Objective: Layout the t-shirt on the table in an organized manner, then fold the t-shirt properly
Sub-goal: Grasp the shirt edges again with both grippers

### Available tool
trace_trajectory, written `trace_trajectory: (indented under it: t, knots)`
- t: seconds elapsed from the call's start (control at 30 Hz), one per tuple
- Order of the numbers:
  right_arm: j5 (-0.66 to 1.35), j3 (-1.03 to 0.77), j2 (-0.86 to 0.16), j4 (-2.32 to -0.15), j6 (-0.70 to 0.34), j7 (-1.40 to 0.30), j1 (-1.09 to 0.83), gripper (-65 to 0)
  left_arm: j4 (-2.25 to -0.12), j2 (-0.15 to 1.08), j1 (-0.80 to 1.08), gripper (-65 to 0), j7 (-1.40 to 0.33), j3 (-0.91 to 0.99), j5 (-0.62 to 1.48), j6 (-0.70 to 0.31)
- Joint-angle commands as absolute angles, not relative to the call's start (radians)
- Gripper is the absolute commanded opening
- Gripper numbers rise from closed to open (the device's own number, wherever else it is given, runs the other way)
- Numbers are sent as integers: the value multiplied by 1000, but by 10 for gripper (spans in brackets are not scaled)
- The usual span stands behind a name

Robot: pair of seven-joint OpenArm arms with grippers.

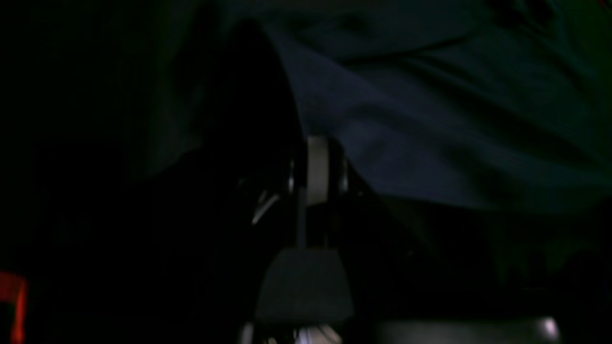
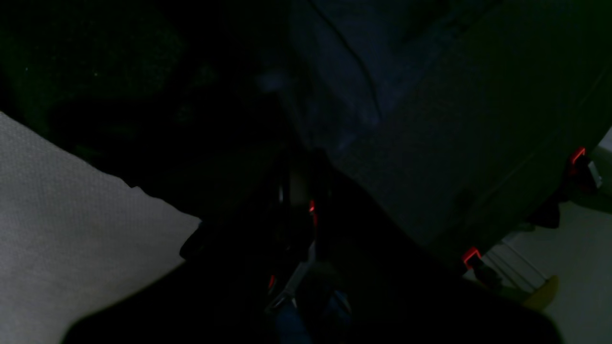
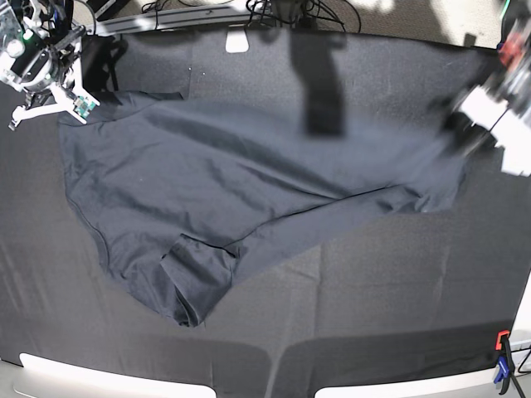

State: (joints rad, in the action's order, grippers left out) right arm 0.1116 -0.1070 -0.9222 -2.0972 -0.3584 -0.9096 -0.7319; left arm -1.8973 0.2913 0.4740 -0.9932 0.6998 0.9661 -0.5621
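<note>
The t-shirt (image 3: pixel 224 182) is seen as soft, matt knit cloth, dark charcoal, creased in shallow folds toward 4 o'clock. The table (image 3: pixel 398 282) is covered in a matt black cloth of rougher, grainy weave, with a smooth pale rim at 6 o'clock. A glossy orange and blue plastic clamp (image 3: pixel 502 358) is fixed at 4 o'clock.
</note>
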Motion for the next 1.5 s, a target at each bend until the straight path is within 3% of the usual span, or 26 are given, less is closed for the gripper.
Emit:
trace_trajectory:
  t: [0.0, 0.3, 0.57, 0.63, 0.7, 0.77, 0.93, 1.03, 1.3, 1.47]
  knots:
    - [104, -118, -940, -2110, -351, -905, -732, -650, -1919, 305, 502, -650, -972, 731, 1008, -580]
    - [103, -118, -941, -2110, -352, -905, -732, -650, -1920, 305, 685, -650, -1025, 800, 1049, -615]
    - [97, -118, -942, -2110, -354, -938, -732, -650, -1920, 305, 720, -643, -1085, 800, 1049, -632]
    - [97, -118, -942, -2110, -367, -976, -731, -624, -1920, 305, 721, -524, -1126, 800, 1048, -672]
    - [97, -118, -942, -2110, -367, -994, -731, -525, -1920, 306, 720, -418, -1145, 800, 1048, -685]
    - [97, -118, -942, -2110, -367, -1001, -731, -449, -1920, 317, 720, -379, -1143, 800, 1049, -685]
    - [97, -118, -943, -2111, -367, -993, -731, -427, -1921, 392, 720, -379, -1130, 800, 1049, -685]
    - [97, -119, -945, -2111, -365, -943, -726, -427, -1921, 430, 715, -379, -1036, 800, 1050, -633]
    - [184, -121, -939, -2109, -297, -874, -569, -427, -1920, 425, 560, -379, -968, 746, 1033, -630]
    - [187, -121, -939, -2067, -297, -815, -434, -427, -1919, 422, 455, -389, -790, 545, 717, -633]
